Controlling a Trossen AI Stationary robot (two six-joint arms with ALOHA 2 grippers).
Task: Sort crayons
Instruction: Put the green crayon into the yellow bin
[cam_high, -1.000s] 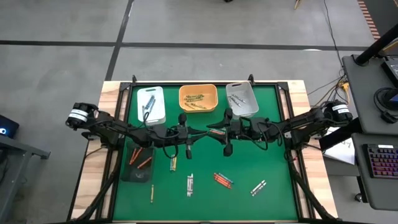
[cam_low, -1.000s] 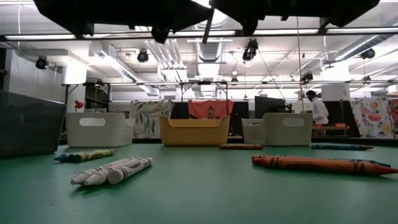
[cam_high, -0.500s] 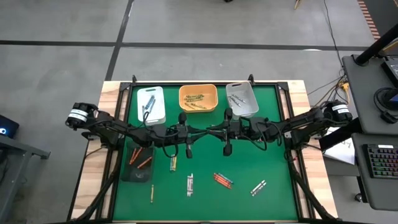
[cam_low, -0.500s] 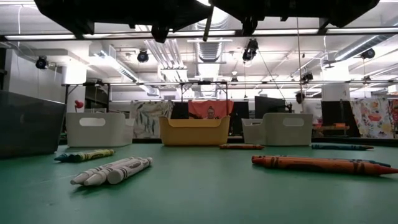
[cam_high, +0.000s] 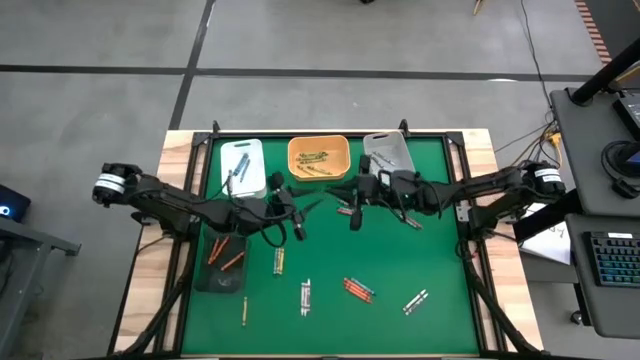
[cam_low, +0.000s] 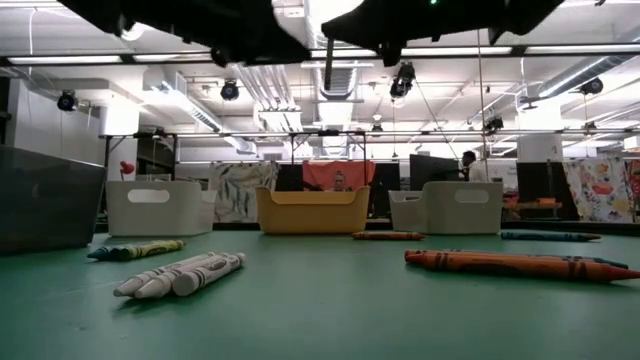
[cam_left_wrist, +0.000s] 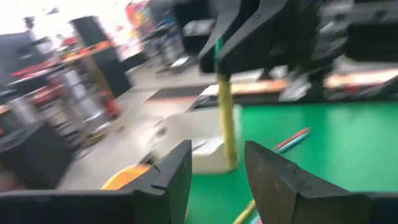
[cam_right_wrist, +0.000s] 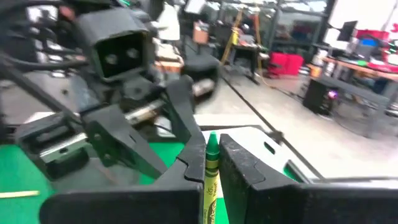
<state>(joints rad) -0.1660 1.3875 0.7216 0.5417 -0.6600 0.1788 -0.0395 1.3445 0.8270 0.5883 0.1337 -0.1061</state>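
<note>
**A:** Where is the crayon relative to the grippers?

**B:** A yellow-green crayon (cam_right_wrist: 211, 171) is pinched between the right gripper's (cam_right_wrist: 211, 163) two dark fingers, its pointed green tip sticking out past them. The right gripper is clenched on it. In the overhead view that gripper (cam_high: 337, 199) hangs above the green mat, just in front of the orange tray (cam_high: 319, 157).

**A:** And the left gripper?

**B:** Released. Its jaws stand apart in the left wrist view (cam_left_wrist: 217, 163), with the same crayon (cam_left_wrist: 225, 112) upright just beyond them, held by the other arm. From above, the left gripper (cam_high: 310, 207) is just beside the right one, near the middle of the table.

**A:** The rest of the crayons?

**B:** Thin paper-wrapped sticks lying loose on the mat, nearer the front edge than both grippers: a grey-white cluster (cam_low: 180, 274), an orange-red pair (cam_low: 515, 264), a yellow-olive pair (cam_high: 279, 263). Smooth plastic trays sit beyond the grippers: white (cam_high: 242, 166), orange, grey (cam_high: 388, 157).
</note>
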